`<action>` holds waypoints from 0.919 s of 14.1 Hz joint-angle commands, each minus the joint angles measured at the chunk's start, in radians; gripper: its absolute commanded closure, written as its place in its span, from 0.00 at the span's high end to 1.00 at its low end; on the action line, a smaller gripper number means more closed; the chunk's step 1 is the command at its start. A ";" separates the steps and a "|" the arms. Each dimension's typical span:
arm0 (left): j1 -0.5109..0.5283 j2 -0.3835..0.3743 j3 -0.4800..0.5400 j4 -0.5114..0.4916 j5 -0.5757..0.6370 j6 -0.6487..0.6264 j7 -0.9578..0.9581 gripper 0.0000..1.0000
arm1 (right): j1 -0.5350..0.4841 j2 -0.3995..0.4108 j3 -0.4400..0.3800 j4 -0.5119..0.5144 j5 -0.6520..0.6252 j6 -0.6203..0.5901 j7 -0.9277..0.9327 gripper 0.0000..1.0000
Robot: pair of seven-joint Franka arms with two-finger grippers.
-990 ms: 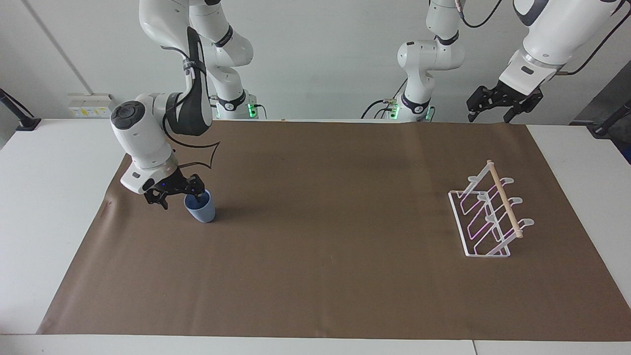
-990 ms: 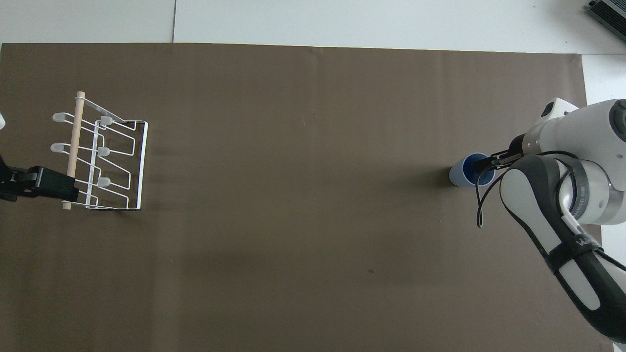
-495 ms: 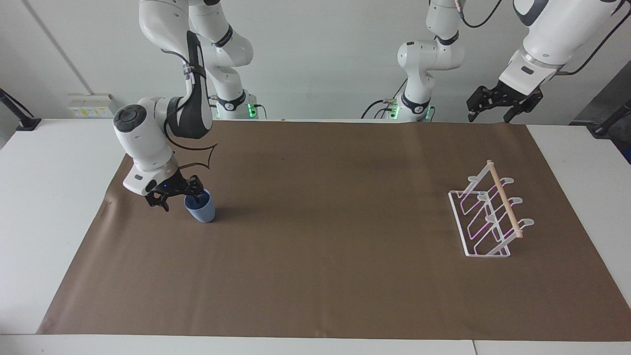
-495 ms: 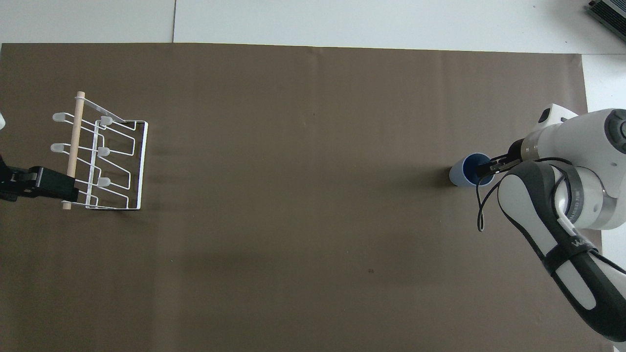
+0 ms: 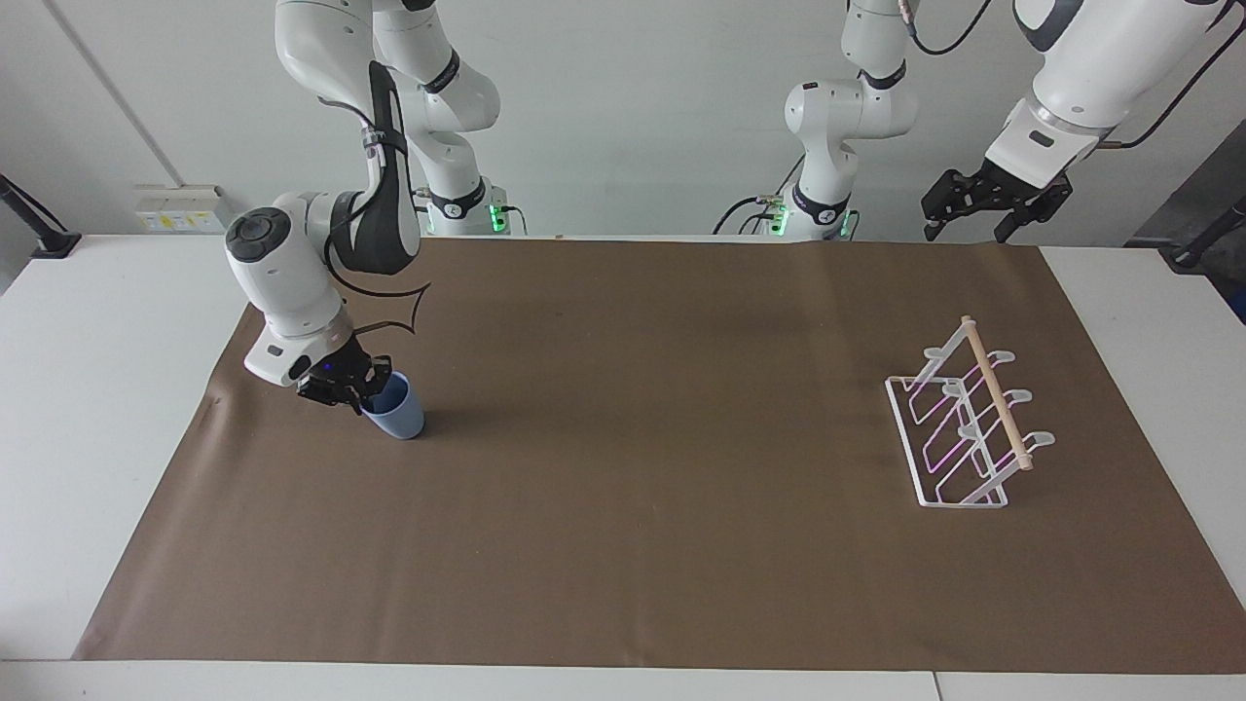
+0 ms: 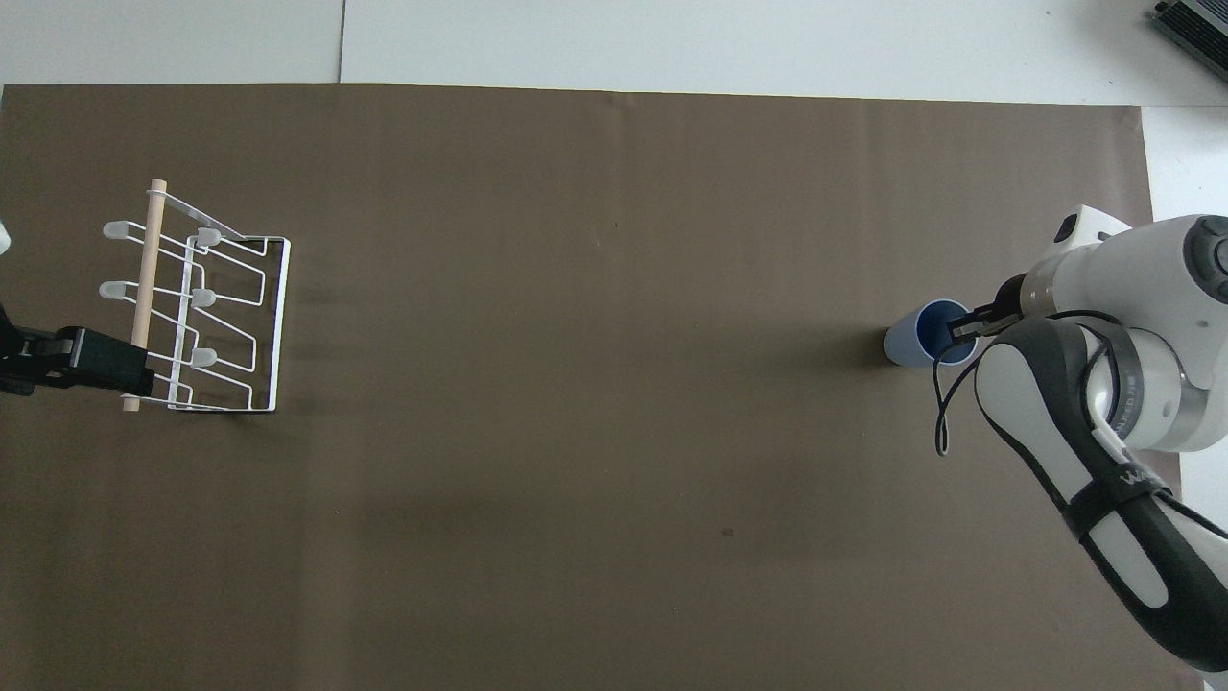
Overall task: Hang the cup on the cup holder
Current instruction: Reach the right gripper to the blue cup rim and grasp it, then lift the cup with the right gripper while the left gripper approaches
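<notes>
And there is the pinch: the right end effector (image 5: 362, 394) has clamped onto the rim of the cup (image 5: 397, 413), where a second ago its fingers stood spread with one dipped inside. Now they are drawn tight on the wall of the cup, at the side toward the right arm's end of the worktop (image 5: 88, 389). The cup has tipped a little with the squeeze, its base still on the brown mat (image 5: 633, 467). In the overhead view the cup (image 6: 911, 338) sits at about three o'clock on the mat, with the right end effector (image 6: 962, 328) at its rim.

Over at nine o'clock in that overhead view stands the cup holder (image 6: 197, 302), white wire with the pale dowel on top, unmoved and bare of cups. The left end effector (image 5: 983, 209) waits up in the air at the mat's corner on the robots' side, fingers spread wide, holding nothing, just as before.
</notes>
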 commanded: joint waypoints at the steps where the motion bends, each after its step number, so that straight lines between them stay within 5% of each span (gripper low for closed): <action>1: 0.006 -0.022 -0.004 -0.020 0.010 -0.008 -0.009 1.00 | -0.001 -0.003 0.009 0.022 0.011 -0.037 0.002 0.00; 13: -0.012 0.041 -0.004 0.052 -0.003 0.102 0.021 1.00 | 0.041 -0.055 0.055 0.177 0.390 -0.191 0.102 0.00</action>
